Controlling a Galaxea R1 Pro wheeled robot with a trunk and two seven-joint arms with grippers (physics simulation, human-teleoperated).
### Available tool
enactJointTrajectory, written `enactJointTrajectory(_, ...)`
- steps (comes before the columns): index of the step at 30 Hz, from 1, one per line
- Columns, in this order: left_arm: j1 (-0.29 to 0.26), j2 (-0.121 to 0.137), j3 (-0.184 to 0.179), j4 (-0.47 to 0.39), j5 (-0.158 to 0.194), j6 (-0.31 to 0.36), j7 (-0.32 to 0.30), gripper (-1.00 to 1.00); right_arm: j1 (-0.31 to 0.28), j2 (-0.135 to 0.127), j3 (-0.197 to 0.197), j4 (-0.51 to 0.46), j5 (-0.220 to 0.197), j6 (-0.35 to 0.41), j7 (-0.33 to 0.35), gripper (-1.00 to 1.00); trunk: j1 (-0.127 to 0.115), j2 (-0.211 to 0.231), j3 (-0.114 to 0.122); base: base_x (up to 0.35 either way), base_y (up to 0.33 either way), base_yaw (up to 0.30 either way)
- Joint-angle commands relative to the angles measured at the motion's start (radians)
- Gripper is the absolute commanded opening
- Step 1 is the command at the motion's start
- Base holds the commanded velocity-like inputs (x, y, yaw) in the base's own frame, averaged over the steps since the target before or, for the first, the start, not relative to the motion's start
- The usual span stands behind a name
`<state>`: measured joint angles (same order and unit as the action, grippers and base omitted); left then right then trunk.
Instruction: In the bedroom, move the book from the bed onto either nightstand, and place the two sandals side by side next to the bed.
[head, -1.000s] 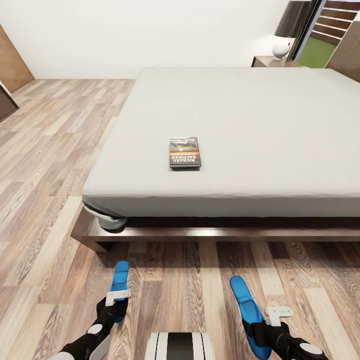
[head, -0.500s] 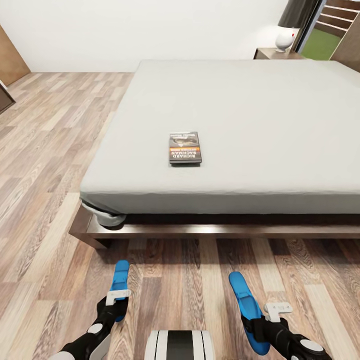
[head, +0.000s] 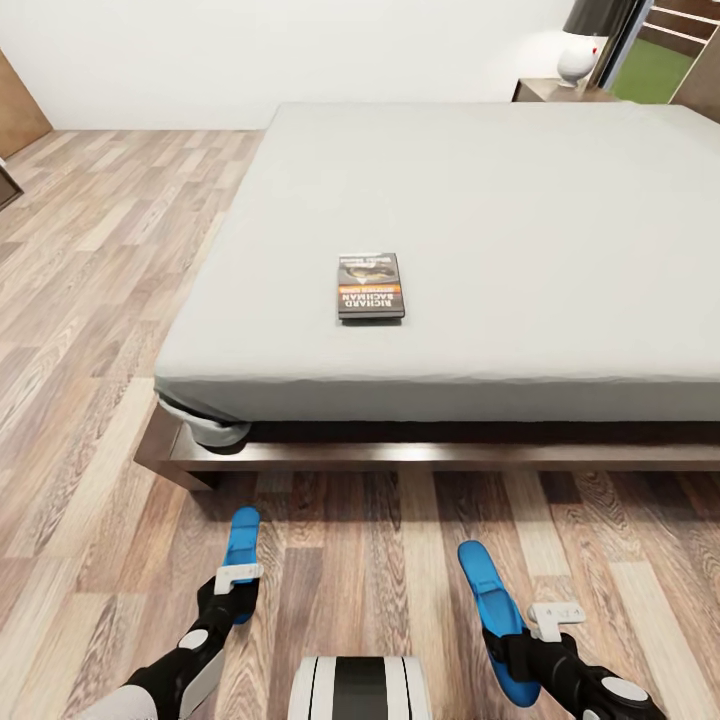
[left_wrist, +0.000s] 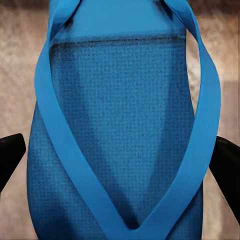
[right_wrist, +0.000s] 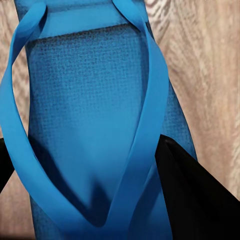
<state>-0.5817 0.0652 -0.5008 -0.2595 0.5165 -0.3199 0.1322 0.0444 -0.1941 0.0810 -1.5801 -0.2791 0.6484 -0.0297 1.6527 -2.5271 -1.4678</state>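
The dark book with an orange band lies flat on the pale mattress of the bed, near its front edge. My left gripper is shut on a blue sandal, held above the wood floor in front of the bed. My right gripper is shut on the other blue sandal, tilted toward the bed. Close up, the left sandal and the right sandal sit between black fingers. A dark nightstand stands at the bed's far right corner.
A white lamp with a dark shade stands on the nightstand. The bed's dark wooden frame juts out low in front of me. Plank floor stretches open along the bed's left side. A window is at the far right.
The whole view has shifted as the camera came closer to the bed and tilted down. Both grippers still hold their sandals in about the same pose.
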Motion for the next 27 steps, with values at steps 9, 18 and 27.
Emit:
enactJointTrajectory(9, -0.026, 0.001, -0.009, 0.0, 0.004, -0.002, 0.007, -1.0, 0.0, -0.001, -0.003, -0.001, -0.006, 0.004, -0.006, -1.0, 0.0, 0.0, -0.004, 0.0, 0.0, 0.0)
enactJointTrajectory(18, -0.033, 0.001, -0.009, -0.001, 0.004, -0.002, 0.007, -1.0, 0.0, -0.001, -0.003, -0.002, -0.006, 0.004, -0.006, -1.0, 0.002, -0.001, -0.02, 0.0, 0.0, 0.0)
enactJointTrajectory(27, -0.049, 0.001, -0.009, -0.001, 0.004, -0.002, 0.007, -1.0, 0.0, -0.001, -0.004, -0.003, -0.006, 0.003, -0.006, -1.0, 0.005, -0.003, -0.043, 0.0, 0.0, 0.0)
